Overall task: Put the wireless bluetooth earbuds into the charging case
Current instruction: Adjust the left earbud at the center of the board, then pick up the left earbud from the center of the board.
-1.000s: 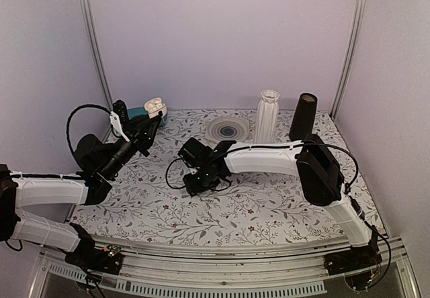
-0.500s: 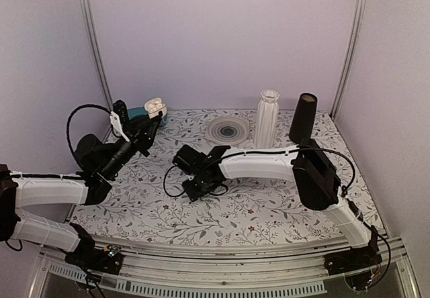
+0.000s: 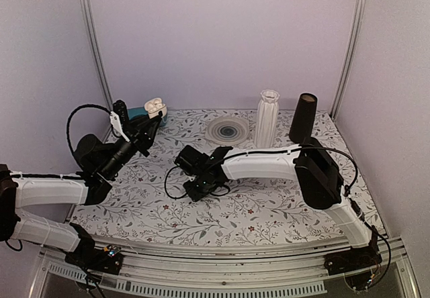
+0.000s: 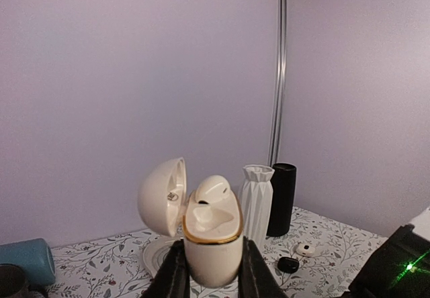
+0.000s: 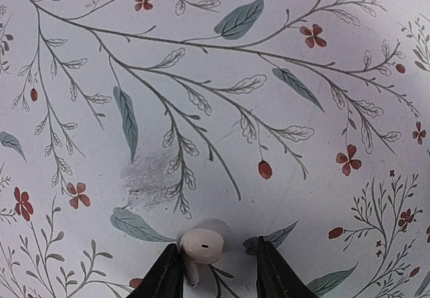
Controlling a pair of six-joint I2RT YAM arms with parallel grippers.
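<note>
My left gripper (image 4: pixel 211 271) is shut on the white charging case (image 4: pixel 211 244) and holds it upright above the table's far left corner. The lid is flipped open to the left. One white earbud (image 4: pixel 213 189) sits in a well. The case also shows in the top view (image 3: pixel 155 105). My right gripper (image 5: pixel 216 261) is open, low over the tablecloth at the middle of the table (image 3: pixel 195 188). The other earbud (image 5: pixel 201 245) lies on the cloth between its fingers, against the left finger, with a gap to the right one.
A white ribbed vase (image 3: pixel 267 115), a black cylinder (image 3: pixel 303 117) and a round ringed coaster (image 3: pixel 228 129) stand at the back. A teal mug (image 3: pixel 138 113) is by the left gripper. A small black pod (image 4: pixel 289 265) and a white pod (image 4: pixel 306 249) lie near the vase.
My right gripper has shifted a little left and lower over the cloth. The left arm and the case have not moved.
</note>
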